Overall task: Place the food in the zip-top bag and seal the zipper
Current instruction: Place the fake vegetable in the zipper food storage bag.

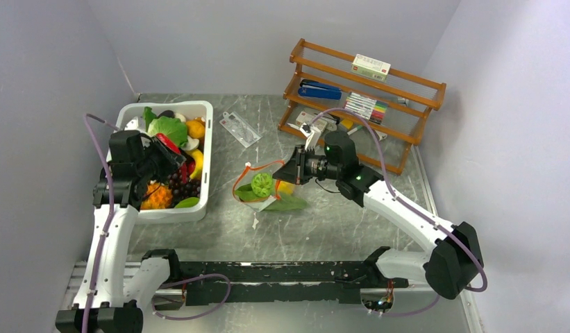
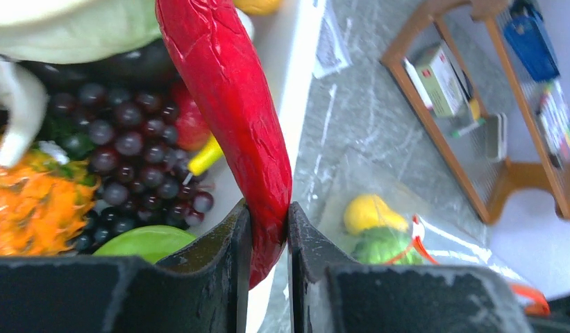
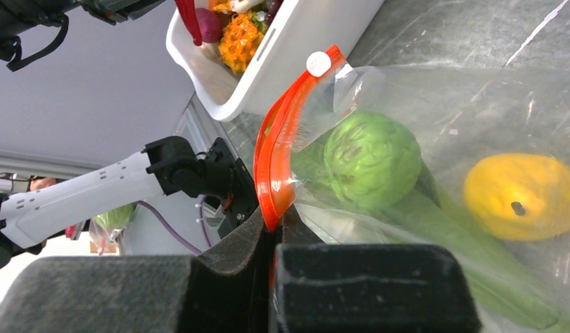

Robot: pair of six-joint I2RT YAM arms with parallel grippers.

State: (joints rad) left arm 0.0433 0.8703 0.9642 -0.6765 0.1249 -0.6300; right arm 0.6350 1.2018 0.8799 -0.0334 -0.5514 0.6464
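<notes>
The clear zip-top bag lies mid-table with its mouth open. Inside are a light-green round fruit, a yellow-orange fruit and a long green leaf. My right gripper is shut on the red-orange zipper and holds that edge lifted. My left gripper is shut on a red chili pepper over the white bin. The bag also shows in the left wrist view.
The bin holds several toy foods: grapes, a leafy green, orange pieces. A small clear packet lies behind the bag. A wooden rack with pens and boxes stands at back right.
</notes>
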